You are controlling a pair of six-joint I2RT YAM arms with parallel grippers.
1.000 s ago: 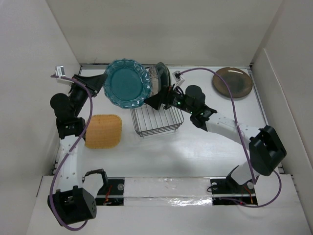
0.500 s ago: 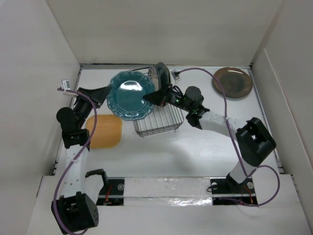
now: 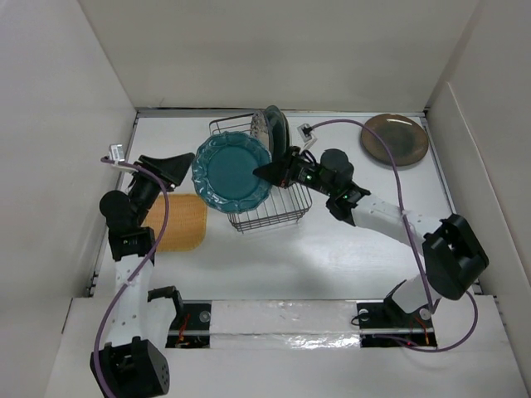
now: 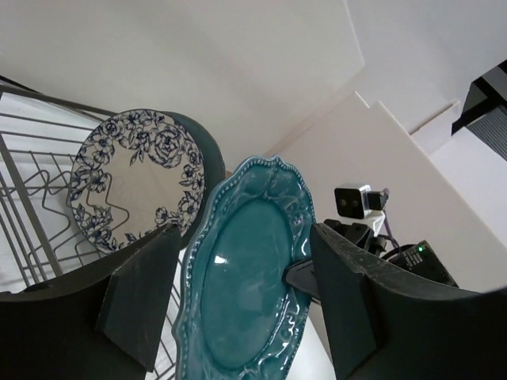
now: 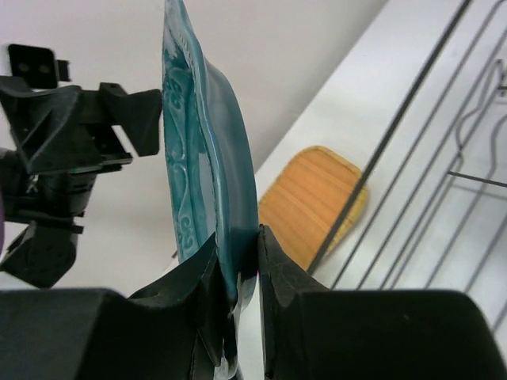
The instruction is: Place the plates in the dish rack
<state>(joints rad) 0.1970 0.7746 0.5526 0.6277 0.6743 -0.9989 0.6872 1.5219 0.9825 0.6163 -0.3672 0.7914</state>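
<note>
The dark teal scalloped plate (image 3: 232, 172) hangs tilted on edge over the left end of the black wire dish rack (image 3: 274, 214). My right gripper (image 3: 262, 172) is shut on its right rim (image 5: 202, 150). My left gripper (image 3: 184, 161) stands open just off the plate's left rim, its fingers (image 4: 142, 301) spread clear of the plate (image 4: 245, 293). A blue-and-white patterned plate (image 4: 135, 182) and a dark plate (image 3: 280, 128) behind it stand upright at the rack's far end. An orange rounded-square plate (image 3: 178, 222) lies flat at the left, and a glossy brown plate (image 3: 395, 139) at the far right.
White walls enclose the table on the left, back and right. The left arm leans over the orange plate (image 5: 313, 202). The rack's upright wires (image 5: 444, 158) run just right of the held plate.
The teal plate has moved right and toward the rack. My right gripper closed on its right rim and my left gripper, which held it before, has opened and let go.
</note>
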